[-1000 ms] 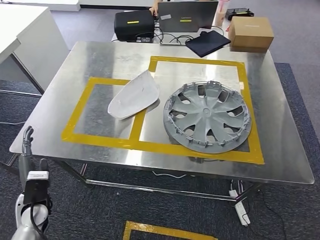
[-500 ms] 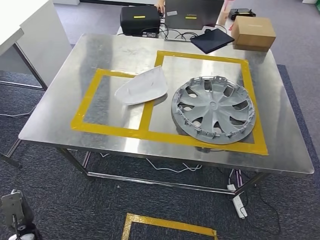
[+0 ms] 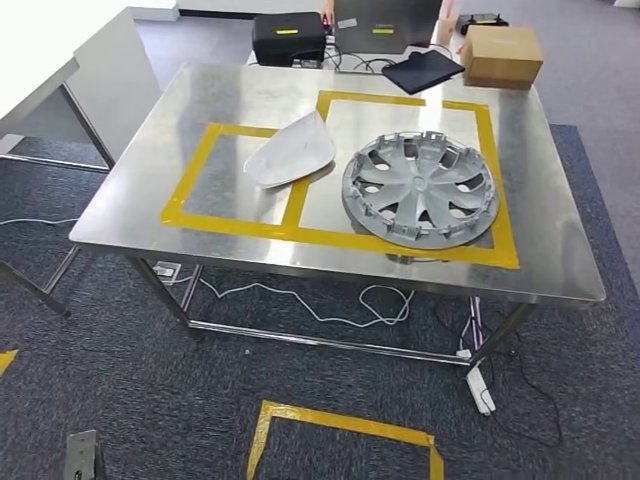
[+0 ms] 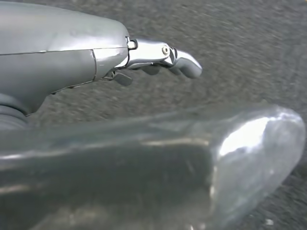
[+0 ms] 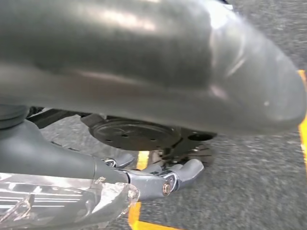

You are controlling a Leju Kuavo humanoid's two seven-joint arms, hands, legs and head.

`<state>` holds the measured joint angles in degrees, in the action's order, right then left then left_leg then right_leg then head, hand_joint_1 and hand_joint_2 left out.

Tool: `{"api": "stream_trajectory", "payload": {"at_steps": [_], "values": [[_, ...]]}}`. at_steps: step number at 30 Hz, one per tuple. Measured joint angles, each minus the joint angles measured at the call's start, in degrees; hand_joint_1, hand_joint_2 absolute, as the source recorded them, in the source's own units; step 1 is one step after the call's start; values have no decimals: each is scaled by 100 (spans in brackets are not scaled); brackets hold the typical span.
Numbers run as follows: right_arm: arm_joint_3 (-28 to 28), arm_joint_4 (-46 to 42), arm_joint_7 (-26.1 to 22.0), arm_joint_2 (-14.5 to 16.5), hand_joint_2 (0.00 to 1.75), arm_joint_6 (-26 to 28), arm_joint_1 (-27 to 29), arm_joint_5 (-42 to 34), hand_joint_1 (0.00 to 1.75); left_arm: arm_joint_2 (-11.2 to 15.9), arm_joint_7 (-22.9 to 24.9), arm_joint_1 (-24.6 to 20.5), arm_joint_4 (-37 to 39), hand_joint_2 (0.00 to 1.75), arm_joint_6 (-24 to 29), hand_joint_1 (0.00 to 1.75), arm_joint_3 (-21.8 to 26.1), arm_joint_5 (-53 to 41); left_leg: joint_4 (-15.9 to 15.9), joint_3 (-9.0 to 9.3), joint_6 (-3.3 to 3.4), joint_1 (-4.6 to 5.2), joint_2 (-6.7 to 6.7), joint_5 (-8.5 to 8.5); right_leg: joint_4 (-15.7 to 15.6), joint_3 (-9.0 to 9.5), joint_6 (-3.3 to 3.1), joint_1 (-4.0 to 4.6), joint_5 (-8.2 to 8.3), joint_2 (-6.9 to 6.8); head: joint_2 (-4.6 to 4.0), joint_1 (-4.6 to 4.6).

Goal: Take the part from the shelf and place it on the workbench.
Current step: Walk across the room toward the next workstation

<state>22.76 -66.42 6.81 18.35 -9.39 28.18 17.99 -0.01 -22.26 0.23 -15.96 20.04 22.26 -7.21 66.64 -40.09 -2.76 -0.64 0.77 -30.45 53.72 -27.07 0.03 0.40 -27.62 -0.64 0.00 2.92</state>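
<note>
**Robot backed off from table; parts lay in the taped boxes**

The whole head view had shifted over the last second: the table (image 3: pixel 143 215) sat farther off and more floor showed in front, so the camera moved, not the things. The left arm seen low at the near left a second earlier had mostly dropped out of the head view. Judged: the robot was stepping away, with placing done for these parts.

The white cover (image 3: pixel 290 152) lay at the right edge of the left taped box, overlapping the tape between the boxes. The hubcap (image 3: pixel 420 188) lay flat in the right taped box, just right of the cover, apart from it.

The left hand (image 4: pixel 159 55) hung over carpet, fingers stretched out, holding nothing. The right hand (image 5: pixel 170 179) also hung over carpet near yellow floor tape (image 5: pixel 139 191), fingers loosely extended, nothing in them.

Around: black case (image 3: pixel 289 38), laptop (image 3: pixel 385 22), dark tablet (image 3: pixel 423 70) and cardboard box (image 3: pixel 502 55) at the far edge; a white table (image 3: pixel 45 60) far left; cables and a power strip (image 3: pixel 481 388) under the table; a yellow floor square (image 3: pixel 343 425) near. The cables near the table legs could snag feet.
</note>
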Motion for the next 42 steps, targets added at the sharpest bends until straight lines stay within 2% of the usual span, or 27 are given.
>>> {"api": "stream_trajectory", "payload": {"at_steps": [1, 3, 4, 5, 6, 8, 9, 11, 13, 15, 16, 17, 18, 21, 23, 25, 26, 28, 30, 31, 32, 33, 35, 37, 38, 40, 42], "values": [[-15, -1, 8, -1, 0, 2, 0, -1, 0, 0, 13, -11, 34, 0, -23, 0, -1, -16, 337, -9, -30, -16, -2, -91, 20, -90, 6, -2, 71, -60, 0, 13], [-36, 1, 7, -1, 0, -16, -11, 35, 0, -3, 58, -20, 85, 0, -122, 0, -2, -71, 561, 173, -89, -59, -27, 166, 98, -301, 40, -18, 183, -176, 0, 23], [-38, 4, -20, -1, 0, -47, -19, 82, 0, -7, 81, -21, 98, 0, -206, 0, -6, -110, 387, 397, -125, -85, -81, 342, 157, -412, 71, -31, 224, -229, 1, 29], [-29, 8, -65, -2, 0, -91, -34, 147, 0, -25, 100, -29, 104, 0, -306, 0, -17, -147, 48, 715, -168, -111, -201, 407, 220, -515, 106, -31, 253, -277, 1, 41], [-8, 23, -134, -4, 0, -154, -56, 236, 0, -32, 117, -49, 106, 0, -439, 0, -30, -188, -397, 1052, -179, -113, -320, 337, 286, -597, 144, -29, 276, -329, 1, 60], [72, 75, -270, -8, 0, -292, -139, 430, 0, -63, 178, -98, 126, 0, -754, 0, -72, -262, -1036, 1444, -82, -95, -464, 77, 378, -680, 219, -17, 335, -445, 1, 80], [126, 114, -341, -9, 0, -378, -187, 540, 0, -65, 239, -106, 147, 0, -930, 0, -93, -299, -1163, 1469, 8, -69, -433, 15, 396, -694, 254, -29, 369, -511, 1, 76], [265, 209, -472, -11, 0, -553, -286, 747, 0, -91, 419, -62, 204, 0, -1264, 0, -144, -398, -1155, 1387, 157, -52, -353, 66, 457, -737, 329, -73, 324, -449, 0, 58], [411, 338, -654, -17, 0, -699, -380, 963, 0, -121, 649, -28, 256, 0, -1554, 0, -230, -597, -1153, 1293, 266, -34, -266, 163, 902, -915, 379, -95, -36, -170, 0, 34], [536, 494, -823, -25, 0, -766, -484, 1135, 0, -146, 831, -35, 292, 0, -1755, 0, -382, -829, -1150, 1161, 327, 9, -140, 269, 1693, -1190, 366, -86, -500, 15, 0, -5], [589, 570, -872, -28, 0, -783, -537, 1186, 0, -156, 888, -34, 310, 0, -1814, 0, -464, -906, -1148, 1098, 342, 35, -69, 321, 1970, -1259, 341, -76, -623, 40, 0, -18], [632, 630, -899, -31, 0, -792, -584, 1214, 0, -167, 921, -28, 329, 0, -1845, 0, -531, -946, -1145, 1044, 350, 57, 5, 369, 2041, -1226, 307, -61, -643, 53, 0, -24], [664, 677, -914, -32, 0, -799, -623, 1230, 0, -177, 941, -20, 347, 0, -1860, 0, -580, -962, -1144, 1003, 352, 75, 79, 412, 1866, -1068, 266, -40, -556, 71, 0, -24], [731, 776, -934, -39, 0, -803, -707, 1244, 0, -215, 956, -23, 377, 0, -1876, 0, -688, -976, -1133, 913, 328, 103, 299, 518, 622, -290, 115, 10, -164, 356, 0, -25], [763, 824, -947, -46, 0, -803, -741, 1249, 0, -230, 957, -33, 385, 0, -1882, 0, -735, -982, -1123, 849, 273, 90, 415, 578, 241, -109, 75, 28, -124, 480, 0, -22], [791, 862, -965, -47, 0, -802, -763, 1266, 0, -219, 974, -20, 400, 0, -1887, 0, -757, -1022, -1118, 795, 206, 68, 509, 623, 200, -111, 60, 27, -72, 376, 0, -23], [805, 883, -992, -51, 0, -803, -778, 1298, 0, -212, 1009, -7, 411, 0, -1909, 0, -784, -1089, -1069, 754, 177, 70, 475, 586, 174, -104, 36, 15, -34, 313, 0, -17], [822, 954, -1090, -67, 0, -813, -824, 1410, 0, -202, 1120, -3, 429, 0, -1998, 0, -905, -1316, -675, 550, 123, 70, 262, 296, 121, -109, -2, -20, 49, 166, 0, 26], [827, 1089, -1206, -94, 0, -819, -882, 1530, 0, -207, 1212, -12, 440, 0, -2070, 0, -1074, -1518, 63, 211, 52, 43, 54, -120, 123, -164, -10, -20, 89, 0, 0, 72], [830, 1160, -1248, -106, 0, -812, -911, 1573, 0, -209, 1239, -12, 444, 0, -2075, 0, -1142, -1571, 349, 98, 19, 19, 12, -228, 131, -195, -2, -22, 101, -85, 0, 77], [832, 1215, -1274, -115, 0, -800, -937, 1602, 0, -208, 1257, -4, 449, 0, -2073, 0, -1197, -1599, 456, 79, -12, -5, -10, -228, 144, -224, 9, -27, 110, -168, 0, 78], [832, 1250, -1284, -118, 0, -790, -960, 1621, 0, -203, 1274, 5, 453, 0, -2069, 0, -1238, -1610, 334, 178, -39, -29, -37, -124, 161, -248, 23, -37, 115, -242, 0, 79], [819, 1276, -1266, -113, 0, -788, -985, 1652, 0, -197, 1304, 13, 457, 0, -2075, 0, -1299, -1623, -392, 634, -97, -65, -217, 201, 215, -284, 78, -58, 109, -379, 0, 82], [798, 1272, -1198, -109, 0, -829, -978, 1662, 0, -204, 1328, -5, 458, 0, -2080, 0, -1349, -1641, -970, 963, -58, -65, -380, 374, 292, -340, 163, -48, 74, -492, 0, 85], [792, 1261, -1144, -109, 0, -857, -969, 1657, 0, -214, 1334, -5, 458, 0, -2048, 0, -1374, -1651, -1059, 998, -2, -52, -403, 379, 311, -350, 203, -40, 65, -540, 0, 69], [781, 1204, -1024, -108, 0, -921, -943, 1639, 0, -245, 1350, 23, 459, 0, -1876, 0, -1416, -1674, -1060, 958, 141, -25, -284, 398, 313, -322, 274, -64, 62, -597, 0, 24], [760, 1098, -913, -103, 0, -993, -890, 1622, 0, -292, 1377, 45, 460, 0, -1657, 0, -1446, -1705, -1064, 922, 241, -24, -190, 446, 478, -374, 344, -96, -94, -381, 0, 8]]}}
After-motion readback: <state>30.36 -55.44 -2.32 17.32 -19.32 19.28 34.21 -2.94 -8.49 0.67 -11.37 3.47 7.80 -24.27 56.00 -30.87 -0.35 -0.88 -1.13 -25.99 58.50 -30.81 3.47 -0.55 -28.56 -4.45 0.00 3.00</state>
